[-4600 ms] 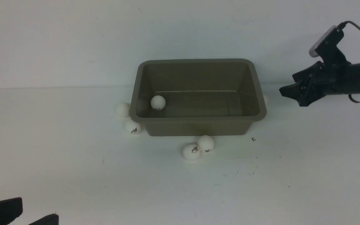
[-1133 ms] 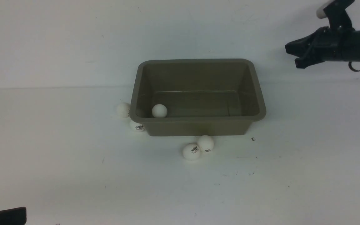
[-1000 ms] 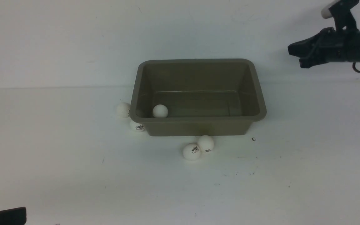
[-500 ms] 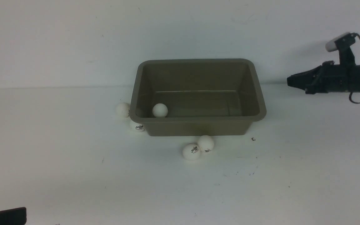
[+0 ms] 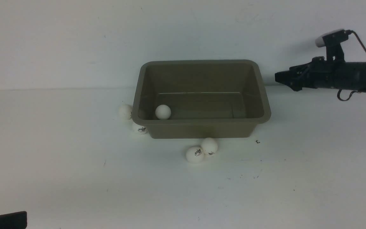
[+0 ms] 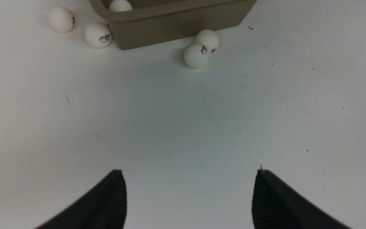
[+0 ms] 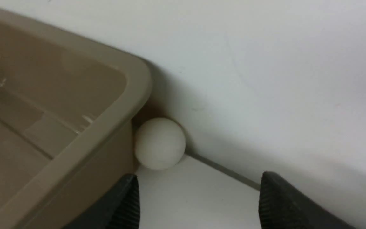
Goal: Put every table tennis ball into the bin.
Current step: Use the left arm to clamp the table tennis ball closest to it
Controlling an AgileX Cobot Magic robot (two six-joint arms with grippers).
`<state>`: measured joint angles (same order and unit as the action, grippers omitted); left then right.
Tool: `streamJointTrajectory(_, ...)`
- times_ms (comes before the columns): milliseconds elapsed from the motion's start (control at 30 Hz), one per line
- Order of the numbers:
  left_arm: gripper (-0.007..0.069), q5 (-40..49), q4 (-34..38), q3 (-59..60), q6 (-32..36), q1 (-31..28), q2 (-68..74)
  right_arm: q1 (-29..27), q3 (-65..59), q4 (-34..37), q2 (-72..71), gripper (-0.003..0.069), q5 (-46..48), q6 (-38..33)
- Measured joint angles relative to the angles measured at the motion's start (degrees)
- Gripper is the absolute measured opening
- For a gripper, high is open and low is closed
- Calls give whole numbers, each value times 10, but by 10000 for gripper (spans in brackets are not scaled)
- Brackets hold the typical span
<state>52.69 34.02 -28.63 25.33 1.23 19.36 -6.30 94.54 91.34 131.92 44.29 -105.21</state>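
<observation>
Taupe plastic forms the bin (image 5: 201, 128), a rectangular tub with rounded corners, a flared rim and sloping walls, which stands upright to the left of the right gripper (image 5: 285, 78) in the front view. One white table tennis ball (image 5: 163, 112) lies inside the bin, toward the end farther from the right gripper and close to the near wall. The right gripper is beside the bin's opposite end, apart from it; its jaws stand well separated, with nothing between them. In the right wrist view, a ball outside the bin (image 7: 160, 143) sits ahead of the right gripper, just beside the bin's outer wall and close to the white wall (image 7: 265, 79).

The left gripper (image 6: 189, 203) is likewise widely open and holds nothing. Ahead of it, well apart, are four further balls on the desk (image 5: 183, 190). Two of these, the corner balls (image 6: 97, 35), lie near the corner of the bin farthest from the right gripper, the nearer one bearing a small dark-and-red logo. The other two, the front balls (image 6: 196, 55), lie together before the bin's near side, between it and the left gripper.

The desk surface is white, with small dark specks and scratches; beyond the bin and the right gripper it meets the upright white wall. A thin cable (image 5: 362, 46) curves from the camera (image 5: 332, 37) mounted above the right gripper's arm.
</observation>
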Motion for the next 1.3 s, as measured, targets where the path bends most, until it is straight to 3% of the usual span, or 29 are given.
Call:
streamJointTrajectory(700,479,0,0,0,0,0,0,42,0,65,23,458,-94,-67)
streamJointTrajectory(1300,479,5,0,0,0,0,0,42,62,66,73,458,-44,-40)
